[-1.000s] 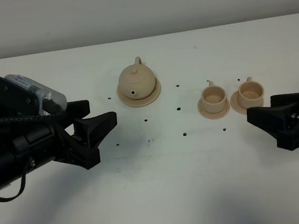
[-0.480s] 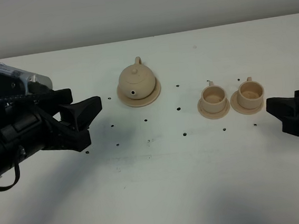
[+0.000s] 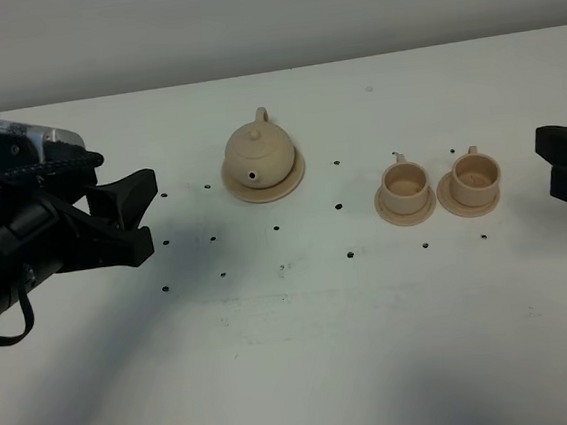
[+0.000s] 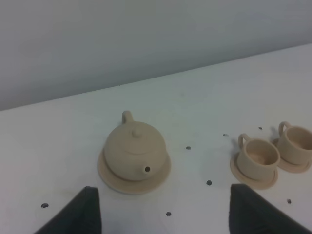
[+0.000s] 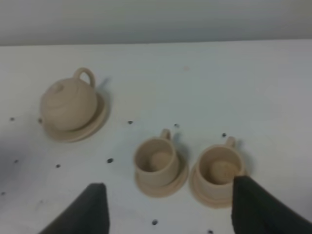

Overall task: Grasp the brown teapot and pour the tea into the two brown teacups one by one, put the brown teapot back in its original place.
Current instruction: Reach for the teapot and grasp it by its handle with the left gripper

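The brown teapot (image 3: 259,152) (image 4: 134,152) (image 5: 68,103) stands lid on upon its wide saucer, the original place (image 3: 290,179), spout toward the front. To its right the two brown teacups (image 3: 404,183) (image 3: 476,176) sit on small saucers, also seen from the wrists as teacups (image 4: 258,155) (image 5: 156,158). No tea shows; the lid hides the pot's inside. My left gripper (image 3: 138,218) (image 4: 163,195) is open, well left of the teapot. At the right edge my right gripper (image 3: 552,161) (image 5: 170,190) is open, right of the cups. Neither holds anything.
The white table (image 3: 307,351) carries small dark dots scattered around the tea set. A pale wall (image 3: 264,13) rises behind its far edge. The black left arm with its silver camera body (image 3: 16,148) fills the left side.
Both arms have drawn back: the left gripper moved left and away from the teapot, the right gripper moved right toward the picture's edge. Teapot and cups stayed put.
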Robot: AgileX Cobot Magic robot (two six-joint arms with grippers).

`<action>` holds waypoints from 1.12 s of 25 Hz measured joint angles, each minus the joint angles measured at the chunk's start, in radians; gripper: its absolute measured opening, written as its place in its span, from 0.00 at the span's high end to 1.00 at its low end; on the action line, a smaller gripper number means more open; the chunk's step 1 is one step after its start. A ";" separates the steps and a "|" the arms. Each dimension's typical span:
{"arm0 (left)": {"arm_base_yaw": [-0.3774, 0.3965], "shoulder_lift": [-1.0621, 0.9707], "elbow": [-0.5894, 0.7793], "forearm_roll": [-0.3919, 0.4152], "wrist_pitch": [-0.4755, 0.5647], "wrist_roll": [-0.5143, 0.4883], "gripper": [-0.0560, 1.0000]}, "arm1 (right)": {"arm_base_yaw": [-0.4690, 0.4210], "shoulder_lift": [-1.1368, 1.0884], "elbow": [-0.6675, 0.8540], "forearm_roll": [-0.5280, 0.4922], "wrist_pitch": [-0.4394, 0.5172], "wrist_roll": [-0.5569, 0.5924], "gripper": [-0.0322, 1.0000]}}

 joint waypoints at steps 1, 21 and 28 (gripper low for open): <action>0.000 0.000 0.000 0.000 -0.003 0.000 0.41 | 0.000 0.000 0.000 -0.033 -0.006 0.028 0.47; 0.000 0.000 0.000 0.011 -0.074 0.019 0.41 | 0.000 -0.151 -0.108 -0.712 0.474 0.709 0.49; 0.000 0.000 0.000 0.011 -0.072 0.006 0.41 | 0.000 -0.285 -0.108 -0.800 0.708 0.821 0.49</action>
